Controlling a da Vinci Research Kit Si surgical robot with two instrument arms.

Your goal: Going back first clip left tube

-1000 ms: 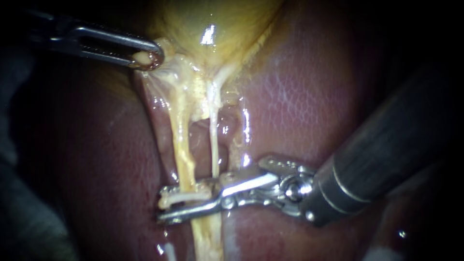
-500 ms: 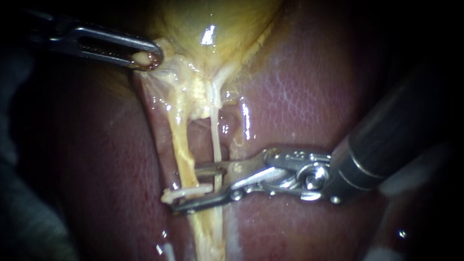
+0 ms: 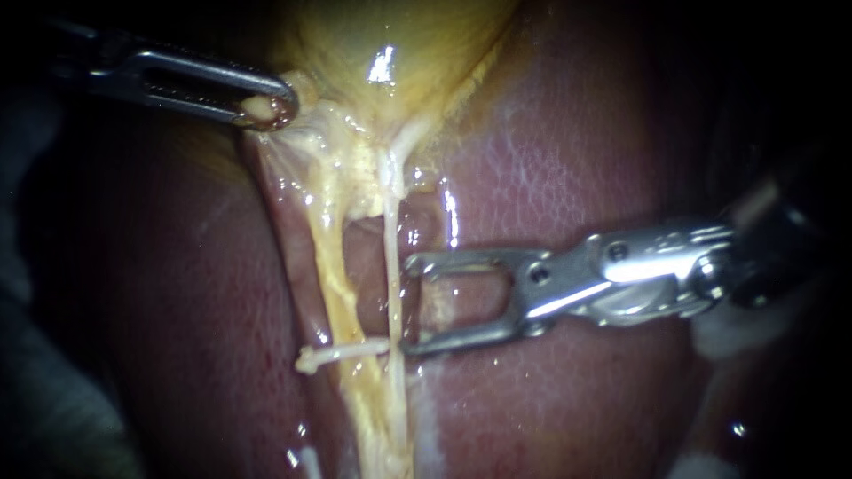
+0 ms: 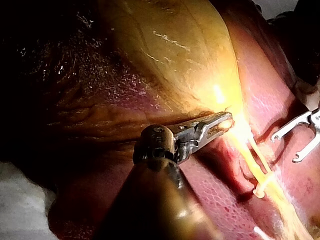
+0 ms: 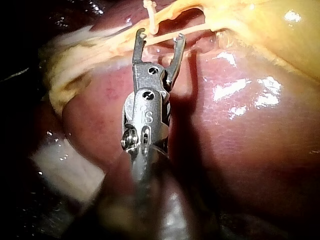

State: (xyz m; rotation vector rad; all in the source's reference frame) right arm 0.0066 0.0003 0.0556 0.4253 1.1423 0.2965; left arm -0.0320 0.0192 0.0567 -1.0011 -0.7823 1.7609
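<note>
In the endoscope view, the left instrument (image 3: pixel 271 108) has its claw closed tight on a nub of pale tissue (image 3: pixel 259 106) at the lower edge of the yellow gallbladder (image 3: pixel 390 44). Two tubes run down from there over the liver (image 3: pixel 577 160): the thicker yellow left tube (image 3: pixel 333 275) and the thin white right tube (image 3: pixel 393 266). A white clip (image 3: pixel 342 354) sits across the left tube. The right instrument (image 3: pixel 410 304) has its claw spread wide and holds nothing. Its tips lie just beside the right tube, the lower one near the clip's end.

In the left wrist view, the left instrument (image 4: pixel 225 120) pinches tissue at the gallbladder (image 4: pixel 170 50). Beyond the tubes, the right instrument (image 4: pixel 285 149) gapes empty, away from the clip (image 4: pixel 261 189).

In the right wrist view, the right instrument (image 5: pixel 161 35) shows a wide-open claw. The thin tube (image 5: pixel 192 29) runs just ahead of its tips, and the clip (image 5: pixel 150 15) lies beyond that.
</note>
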